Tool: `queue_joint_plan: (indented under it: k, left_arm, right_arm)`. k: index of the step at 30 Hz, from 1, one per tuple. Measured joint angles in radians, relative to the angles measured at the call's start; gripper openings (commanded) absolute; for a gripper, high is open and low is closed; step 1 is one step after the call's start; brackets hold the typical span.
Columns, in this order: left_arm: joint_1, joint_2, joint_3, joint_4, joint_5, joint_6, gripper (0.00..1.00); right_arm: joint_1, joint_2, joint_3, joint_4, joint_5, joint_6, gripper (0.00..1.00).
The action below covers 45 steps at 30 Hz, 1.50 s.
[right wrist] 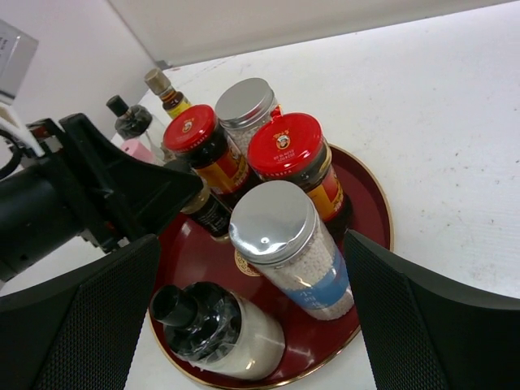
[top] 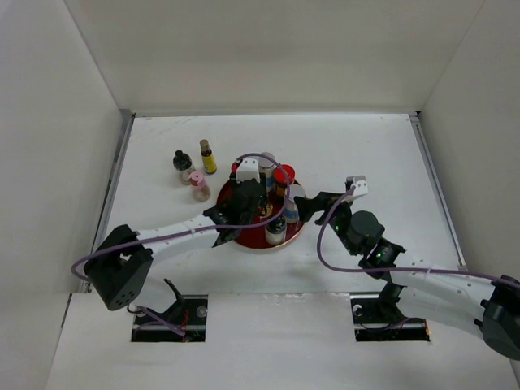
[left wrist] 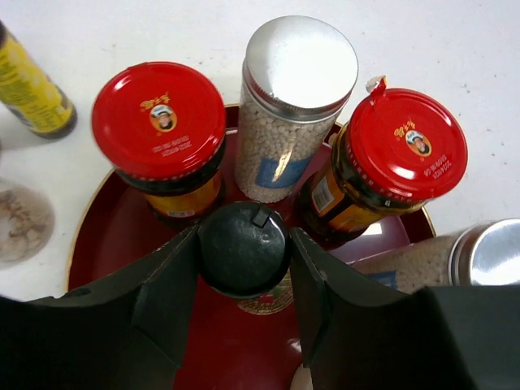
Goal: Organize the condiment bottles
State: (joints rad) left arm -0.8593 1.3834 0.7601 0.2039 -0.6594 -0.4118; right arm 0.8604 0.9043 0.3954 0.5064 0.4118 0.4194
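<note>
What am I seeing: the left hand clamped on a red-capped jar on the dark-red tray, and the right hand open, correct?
Not quite. The left hand grips a black-capped bottle, not a red-capped jar; the left wrist view shows it. The rest holds: it stands on the dark-red tray, and the right hand is open.

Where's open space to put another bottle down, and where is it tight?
Open: the table beyond the tray out to its far edge, widest at the right; also the strip along the near edge. Tight: the tray itself, and its left side by the three loose bottles.
</note>
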Motion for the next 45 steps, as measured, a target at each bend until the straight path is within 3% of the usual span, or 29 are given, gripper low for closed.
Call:
queue_joint_plan:
  k: [12,19,23,28,35,37,40,41,42,45]
  left_arm:
    - [0.018,0.172,0.028,0.09,0.072,-0.008,0.45]
    - [0.014,0.188,0.032,0.121,0.077,-0.015,0.68]
    - [0.01,0.184,0.024,0.152,0.073,-0.015,0.75]
    - [0.007,0.131,0.011,0.154,0.063,-0.005,0.76]
    - [0.036,-0.1,-0.058,0.179,0.012,0.054,0.75]
    - [0.08,-0.174,-0.088,0.185,-0.008,0.068,0.75]
    - [0.175,-0.228,-0.106,0.171,-0.031,0.07,0.75]
    - [0.205,-0.231,-0.106,0.156,-0.034,0.066,0.75]
    - [0.238,-0.23,-0.106,0.135,-0.039,0.063,0.75]
    - [0.322,-0.2,-0.106,0.076,-0.039,0.047,0.74]
  right_arm:
    - [-0.016,0.02,0.0,0.003,0.0,0.006,0.97]
    - [-0.017,0.02,0.0,0.003,0.0,0.009,0.97]
    - [-0.017,0.02,-0.002,0.003,0.0,0.012,0.97]
    - [-0.017,0.02,-0.003,0.003,0.0,0.015,0.97]
    - [-0.017,0.019,-0.004,0.003,0.0,0.018,0.97]
    - [-0.017,0.018,-0.005,0.003,0.0,0.019,0.87]
    - [-0.017,0.018,-0.006,0.003,0.0,0.019,0.42]
    - [-0.017,0.018,-0.006,0.003,-0.001,0.019,0.33]
    - [-0.016,0.018,-0.006,0.003,-0.001,0.019,0.29]
    - [-0.016,0.019,-0.006,0.003,0.0,0.022,0.32]
